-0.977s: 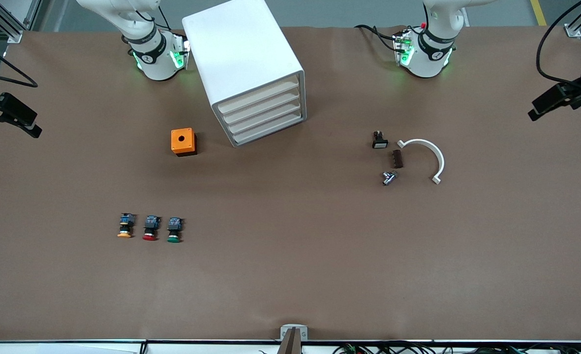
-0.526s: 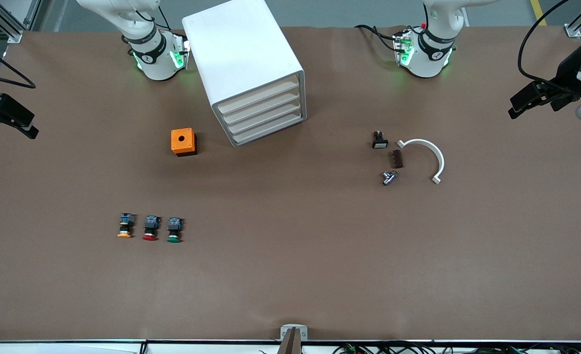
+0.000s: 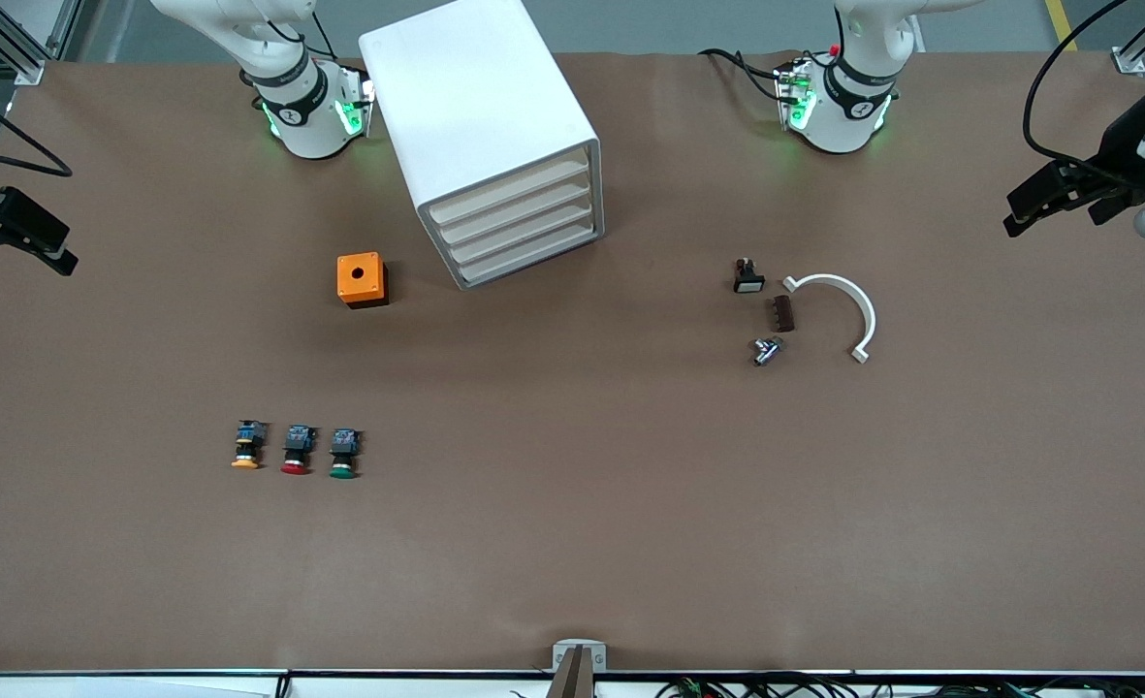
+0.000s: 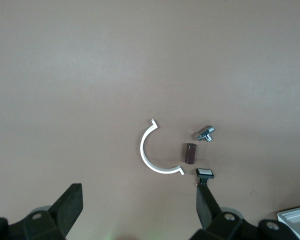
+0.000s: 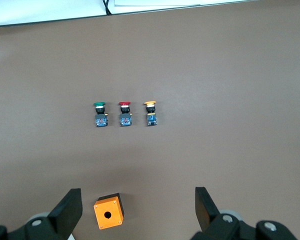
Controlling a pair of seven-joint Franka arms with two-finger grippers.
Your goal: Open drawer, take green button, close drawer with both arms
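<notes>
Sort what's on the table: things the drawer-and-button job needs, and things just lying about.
Job:
cabinet of drawers
green button
left gripper, open
right gripper, open

Lying about:
orange box
red button
orange button
white half-ring
small parts beside it

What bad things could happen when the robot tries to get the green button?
The green button lies right beside the red button and the orange-capped button, so a claw might pinch or bump the wrong one. All four drawers in the white cabinet are shut and look alike, so it might pull the wrong drawer. Both the left claw and right claw are open and hold nothing.
</notes>
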